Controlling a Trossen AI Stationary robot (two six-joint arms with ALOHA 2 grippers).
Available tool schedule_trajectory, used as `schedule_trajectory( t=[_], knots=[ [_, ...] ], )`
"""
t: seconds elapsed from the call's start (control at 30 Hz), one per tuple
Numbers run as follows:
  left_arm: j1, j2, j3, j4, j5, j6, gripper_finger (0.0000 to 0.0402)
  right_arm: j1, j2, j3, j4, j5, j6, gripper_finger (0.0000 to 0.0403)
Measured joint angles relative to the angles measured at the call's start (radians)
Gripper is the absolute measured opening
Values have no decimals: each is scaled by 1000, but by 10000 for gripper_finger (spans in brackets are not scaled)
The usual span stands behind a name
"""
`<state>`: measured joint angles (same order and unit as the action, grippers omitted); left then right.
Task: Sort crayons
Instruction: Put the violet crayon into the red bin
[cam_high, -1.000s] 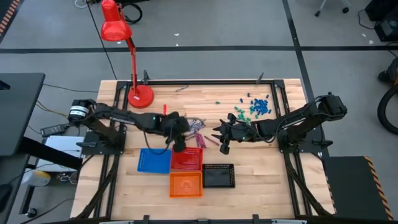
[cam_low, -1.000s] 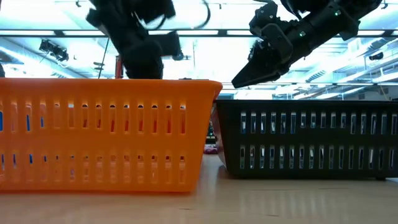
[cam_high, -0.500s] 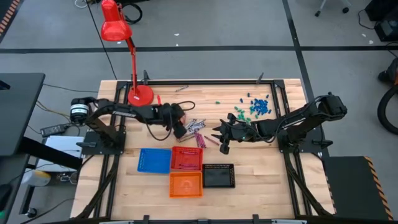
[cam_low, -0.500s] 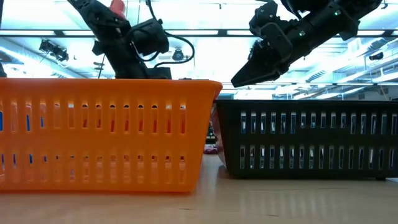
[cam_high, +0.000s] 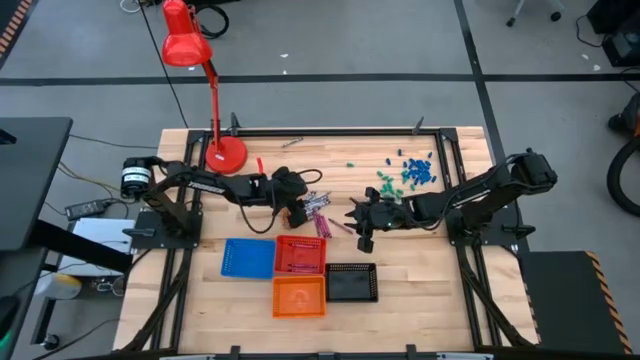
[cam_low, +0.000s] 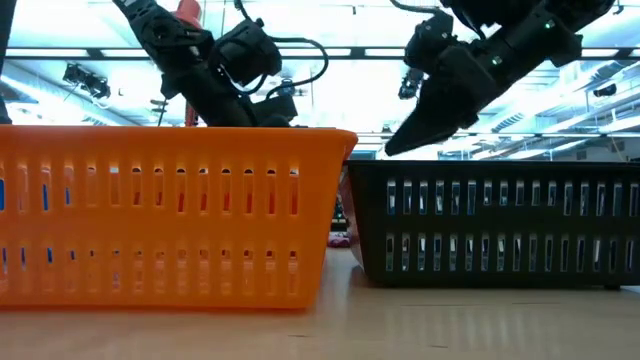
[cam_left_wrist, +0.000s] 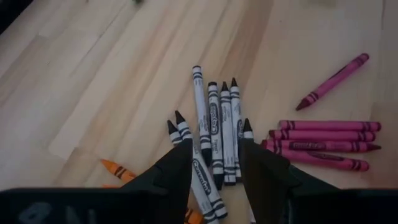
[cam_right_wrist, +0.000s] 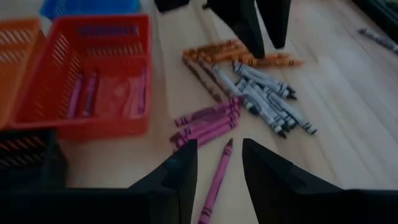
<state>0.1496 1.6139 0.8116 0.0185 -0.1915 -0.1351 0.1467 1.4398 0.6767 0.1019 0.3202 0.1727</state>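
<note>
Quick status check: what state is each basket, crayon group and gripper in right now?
Red basket: holds a few magenta crayons.
Loose magenta crayons: lying on the table.
Grey crayons: lying on the table.
Left gripper: open above the grey crayons.
Right gripper: open, holding nothing.

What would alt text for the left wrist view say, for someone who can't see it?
The left gripper, fingers open, hovers over a bunch of grey crayons on the wooden table. Magenta crayons lie stacked beside them, one more magenta crayon lies apart, and an orange crayon shows near one finger.
</note>
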Motion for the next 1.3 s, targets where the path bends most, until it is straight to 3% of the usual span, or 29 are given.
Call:
schedule_trajectory(
  t=[0.37,0.57,1.1,1.3],
  knots=[
    [-1,0,0,-15,-1,3,142,-40,201,-1,39,-1,12,131],
    [-1,0,0,-17,-2,19,142,-60,211,-1,47,-84,34,131],
    [-1,0,0,-17,-2,19,142,-51,214,-1,62,-82,15,131],
    [-1,0,0,-22,-2,19,142,-53,270,2,81,-87,11,131]
  ],
)
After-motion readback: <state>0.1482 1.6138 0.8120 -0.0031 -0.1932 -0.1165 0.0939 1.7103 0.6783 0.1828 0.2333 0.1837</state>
